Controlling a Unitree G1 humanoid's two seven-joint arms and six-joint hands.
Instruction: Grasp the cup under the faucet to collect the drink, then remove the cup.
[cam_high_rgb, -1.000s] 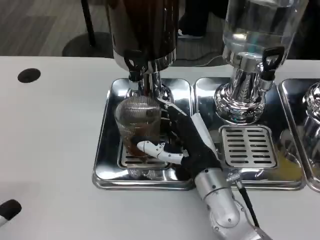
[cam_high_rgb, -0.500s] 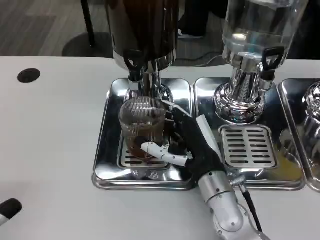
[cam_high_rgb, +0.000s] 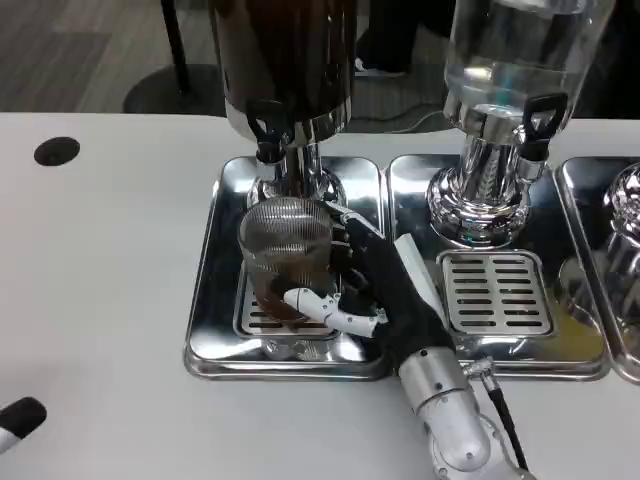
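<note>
A clear ribbed cup (cam_high_rgb: 283, 255) with dark drink in its bottom stands on the drip grille of the left steel tray (cam_high_rgb: 215, 300), just below the black faucet (cam_high_rgb: 268, 128) of the dark drink dispenser. My right hand (cam_high_rgb: 375, 290) grips the cup from its right side, with the thumb across the front near its base and the other fingers behind it. A fingertip of my left hand (cam_high_rgb: 18, 418) shows at the lower left edge, far from the cup; whether that hand is open or closed is hidden.
A second dispenser (cam_high_rgb: 500, 110) with clear liquid stands on the middle tray (cam_high_rgb: 500, 300) to the right. A third tray (cam_high_rgb: 615, 280) sits at the right edge. A black hole (cam_high_rgb: 57, 151) marks the white table at the back left.
The cup and my right hand have shifted slightly to the right on the grille. The left hand has stayed put.
</note>
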